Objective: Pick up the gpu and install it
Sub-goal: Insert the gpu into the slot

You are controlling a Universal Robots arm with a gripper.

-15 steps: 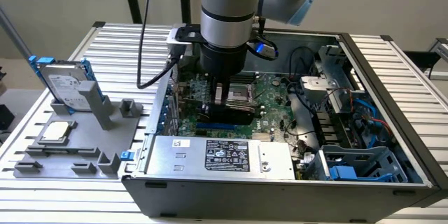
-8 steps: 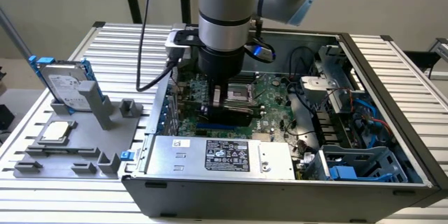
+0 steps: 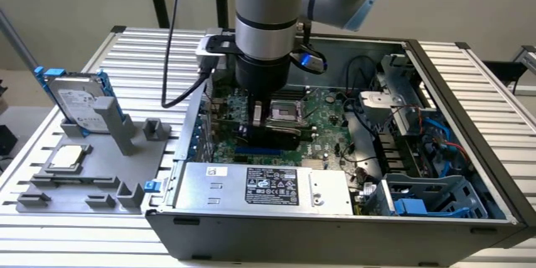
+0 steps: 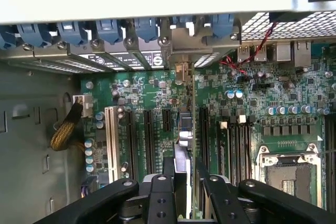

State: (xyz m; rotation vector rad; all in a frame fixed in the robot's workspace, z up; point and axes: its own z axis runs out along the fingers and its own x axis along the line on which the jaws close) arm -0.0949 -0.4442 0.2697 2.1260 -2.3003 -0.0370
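Exterior high, angled onto case [image 3: 335, 233], wrist close over motherboard [image 4: 247, 114] (shared)

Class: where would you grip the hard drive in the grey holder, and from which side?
Probably from above, across the flat faces near the free top edge: the hard drive stands on edge, its foot in the grey holder.

The dark-faced gpu [image 3: 280, 137] stands on edge above the motherboard [image 3: 327, 117], at 6 o'clock from the processor socket [image 3: 285, 112].
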